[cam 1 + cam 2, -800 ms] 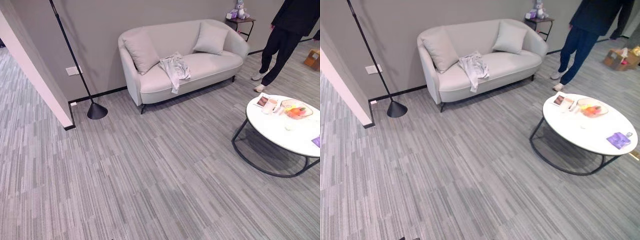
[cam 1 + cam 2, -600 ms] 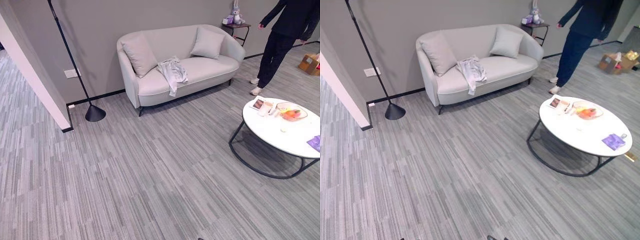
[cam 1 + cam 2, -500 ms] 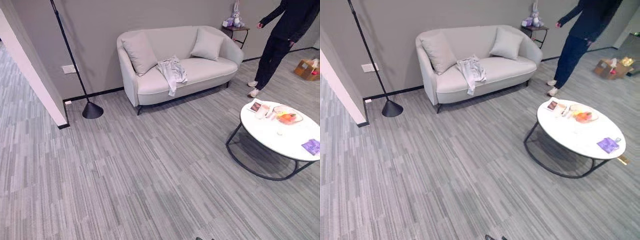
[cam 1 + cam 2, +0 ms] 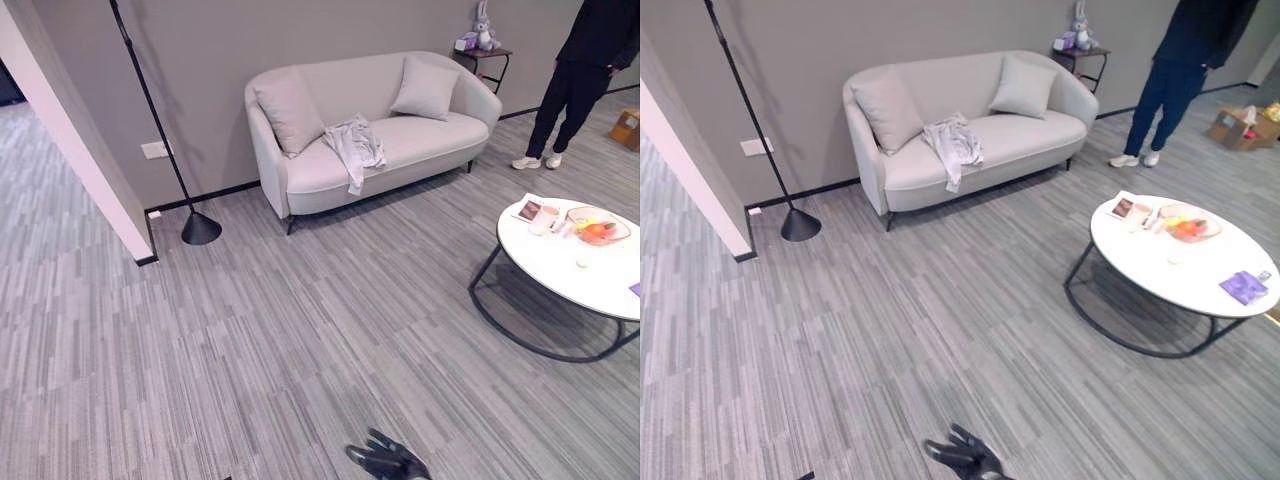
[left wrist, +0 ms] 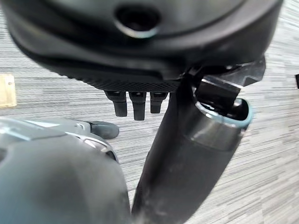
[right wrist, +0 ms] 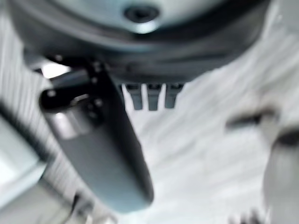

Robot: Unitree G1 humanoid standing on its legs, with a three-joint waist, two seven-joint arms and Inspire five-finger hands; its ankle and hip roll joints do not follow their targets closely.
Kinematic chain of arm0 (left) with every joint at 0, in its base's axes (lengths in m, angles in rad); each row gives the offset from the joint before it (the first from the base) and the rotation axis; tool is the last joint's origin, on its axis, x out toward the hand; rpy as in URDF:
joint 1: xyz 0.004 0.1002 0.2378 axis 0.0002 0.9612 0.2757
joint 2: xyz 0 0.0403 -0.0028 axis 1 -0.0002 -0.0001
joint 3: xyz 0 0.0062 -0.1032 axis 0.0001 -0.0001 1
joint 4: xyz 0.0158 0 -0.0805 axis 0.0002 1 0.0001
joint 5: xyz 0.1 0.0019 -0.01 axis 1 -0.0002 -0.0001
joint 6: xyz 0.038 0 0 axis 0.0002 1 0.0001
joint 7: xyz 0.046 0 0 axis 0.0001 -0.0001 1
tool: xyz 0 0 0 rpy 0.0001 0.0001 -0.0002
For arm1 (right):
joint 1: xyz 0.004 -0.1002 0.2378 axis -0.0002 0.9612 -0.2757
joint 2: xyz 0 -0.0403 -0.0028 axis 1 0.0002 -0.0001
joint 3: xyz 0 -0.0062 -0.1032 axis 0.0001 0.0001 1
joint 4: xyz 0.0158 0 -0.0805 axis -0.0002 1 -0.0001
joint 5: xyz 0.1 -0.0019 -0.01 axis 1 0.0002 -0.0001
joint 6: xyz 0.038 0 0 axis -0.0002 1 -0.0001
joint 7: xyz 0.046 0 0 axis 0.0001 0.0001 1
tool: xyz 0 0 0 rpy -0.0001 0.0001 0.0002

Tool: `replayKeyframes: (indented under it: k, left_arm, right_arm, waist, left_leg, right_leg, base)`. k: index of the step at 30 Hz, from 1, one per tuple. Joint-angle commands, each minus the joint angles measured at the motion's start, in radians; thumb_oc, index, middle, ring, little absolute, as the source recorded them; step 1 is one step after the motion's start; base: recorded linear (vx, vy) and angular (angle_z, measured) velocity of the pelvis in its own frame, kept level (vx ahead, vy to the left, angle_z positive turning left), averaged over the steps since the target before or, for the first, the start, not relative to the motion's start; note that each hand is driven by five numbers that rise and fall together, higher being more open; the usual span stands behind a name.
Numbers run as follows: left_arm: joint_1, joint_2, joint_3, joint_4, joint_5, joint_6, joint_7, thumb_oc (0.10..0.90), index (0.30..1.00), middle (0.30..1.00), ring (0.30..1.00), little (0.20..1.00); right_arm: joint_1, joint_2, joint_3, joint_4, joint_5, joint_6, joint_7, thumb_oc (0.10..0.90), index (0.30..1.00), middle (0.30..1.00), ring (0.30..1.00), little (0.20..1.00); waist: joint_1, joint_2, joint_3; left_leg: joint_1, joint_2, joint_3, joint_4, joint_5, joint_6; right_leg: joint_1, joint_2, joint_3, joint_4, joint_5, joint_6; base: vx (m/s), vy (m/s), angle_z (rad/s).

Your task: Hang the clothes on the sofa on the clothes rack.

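Approach stage, by my judgement: nothing is grasped and no rack is to be seen from here. The floor (image 4: 300,330) is grey striped carpet, running open from the robot to the sofa (image 4: 375,130), which stands against the far wall. A round white table (image 4: 1185,262) sits off to the right, well apart from the sofa, carrying a bowl and small items. A person (image 4: 1180,60) stands beyond the sofa's right end; a lamp (image 4: 185,190) leans at its left end, base on the floor. The clothes (image 4: 355,145) lie crumpled on the seat, left of centre, just beside the left cushion, with one end trailing over the front edge. They lie far ahead of the fingers and slightly to their left, with bare carpet between. One dark hand (image 4: 388,462) shows at the near edge of the head views, fingers loosely spread and empty; it belongs to the right arm. In the wrist views the left hand (image 5: 135,100) and right hand (image 6: 149,95) each show straight fingertips over the carpet, holding nothing. Next move, as judged: walk on to the sofa's front, keeping left of the table, then reach down to the trailing end of the clothes
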Motion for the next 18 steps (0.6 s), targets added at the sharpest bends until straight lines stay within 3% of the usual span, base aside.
replayKeyframes:
  k: [1,6,9,11,14,16,18]
  left_arm:
    - [-0.046,-0.037,-0.029,0.067,0.041,0.0,-0.008,0.8,0.9,0.9,0.9,0.9]
    - [-0.04,-0.03,-0.017,0.071,0.025,0.005,-0.005,0.8,0.9,0.9,0.9,0.9]
    - [-0.047,-0.023,-0.029,0.068,0.028,0.006,0.004,0.8,0.9,0.9,0.9,0.9]
    - [-0.062,-0.026,-0.046,0.043,0.027,-0.013,0.004,0.8,0.9,0.9,0.9,0.9]
    - [-0.063,-0.031,-0.063,0.068,0.035,-0.018,-0.012,0.8,0.9,0.9,0.9,0.9]
    - [-0.065,-0.034,-0.068,0.092,0.043,-0.018,-0.017,0.8,0.9,0.9,0.9,0.9]
    - [-0.063,-0.031,-0.065,0.105,0.05,-0.024,-0.015,0.8,0.9,0.9,0.9,0.9]
  right_arm:
    - [-0.028,0.069,0.002,-0.071,-0.005,-0.012,0.037,0.8,0.9,0.9,0.9,0.9]
    - [-0.022,0.091,0.007,-0.053,0.033,-0.001,0.024,0.8,0.9,0.9,0.9,0.9]
    - [-0.028,0.104,0.008,-0.059,0.052,-0.01,0.005,0.8,0.9,0.9,0.9,0.9]
    - [0.014,0.067,-0.068,0.138,-0.041,-0.019,0.051,0.8,0.9,0.9,0.9,0.9]
    - [-0.036,0.067,-0.184,0.365,-0.046,-0.051,0.046,0.8,0.9,0.9,0.9,0.9]
    - [-0.058,0.067,-0.236,0.418,-0.031,-0.074,0.055,0.8,0.9,0.9,0.9,0.9]
    - [-0.063,0.05,-0.272,0.42,-0.023,-0.088,0.052,0.8,0.9,0.9,0.9,0.9]
  waist:
    - [0.024,-0.04,0.018]
    - [0.048,-0.055,0.018]
    - [0.058,-0.058,0.022]
    - [0.015,-0.032,0.052]
    - [-0.025,0.021,0.101]
    - [-0.051,0.057,0.124]
    - [-0.08,0.055,0.137]
  left_leg:
    - [-0.064,-0.03,-0.053,0.016,-0.038,0.027]
    - [-0.062,-0.057,-0.074,0.028,-0.058,0.043]
    - [-0.066,-0.078,-0.1,0.049,-0.08,0.066]
    - [-0.042,-0.114,-0.128,0.053,-0.099,0.109]
    - [0.024,-0.14,-0.168,0.027,-0.11,0.153]
    - [0.054,-0.12,-0.189,0.026,-0.126,0.159]
    - [0.086,-0.116,-0.21,0.027,-0.145,0.147]
  right_leg:
    - [0.048,-0.046,-0.023,0.025,-0.059,0.017]
    - [0.059,-0.072,-0.042,0.061,-0.06,0.027]
    - [0.039,-0.101,-0.045,0.169,-0.073,0.034]
    - [-0.049,-0.146,0.013,0.411,-0.004,0.044]
    - [-0.201,-0.186,0.095,0.747,0.117,0.055]
    - [-0.312,-0.153,0.103,0.87,0.063,0.041]
    - [-0.361,-0.092,0.096,0.772,0.012,0.021]
  base:
    - [0.05,0.071,0.05]
    - [0.07,0.105,0.14]
    - [0.08,0.169,0.23]
    - [0.12,0.35,0.44]
    - [0.1,0.322,0.22]
    - [0.13,0.154,0.28]
    - [0.25,-0.031,0.38]
